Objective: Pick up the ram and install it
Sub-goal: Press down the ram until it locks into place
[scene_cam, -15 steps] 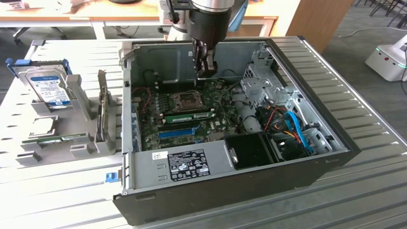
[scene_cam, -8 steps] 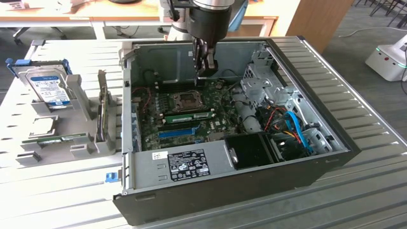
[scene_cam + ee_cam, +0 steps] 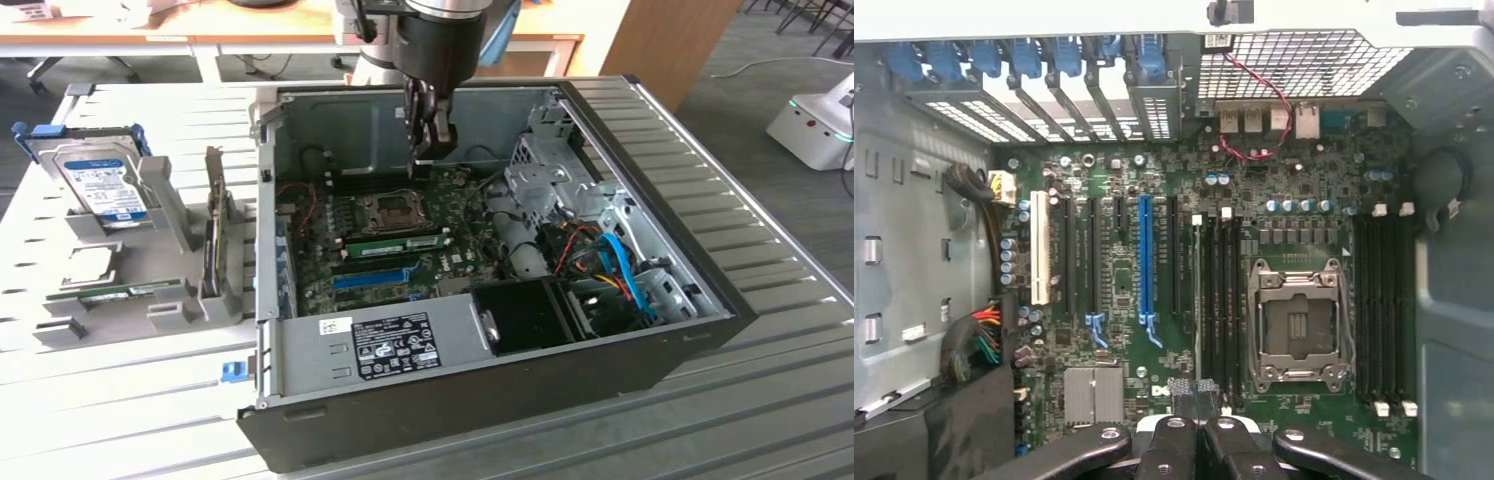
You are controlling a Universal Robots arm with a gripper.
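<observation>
My gripper (image 3: 430, 150) hangs shut inside the open computer case (image 3: 694, 330), above the far part of the motherboard (image 3: 467, 250). Nothing is between its fingers. In the wrist view the gripper (image 3: 1194, 400) has its dark fingertips pressed together over the board, close to the black memory slots (image 3: 1219, 300) beside the CPU socket (image 3: 1297, 320). A long green ram stick (image 3: 127, 293) lies in the grey holder (image 3: 167, 315) on the exterior view's left, well away from the gripper. A second green stick (image 3: 398, 243) sits in a slot next to the CPU socket (image 3: 396, 208).
A silver hard drive with a blue-white label (image 3: 107, 188) stands in the holder, with a thin upright card (image 3: 214, 235) beside it. The case walls, drive cage (image 3: 554, 165), cables (image 3: 607, 260) and black power supply (image 3: 534, 315) crowd the exterior view's right. More memory slots (image 3: 1384, 300) lie past the socket.
</observation>
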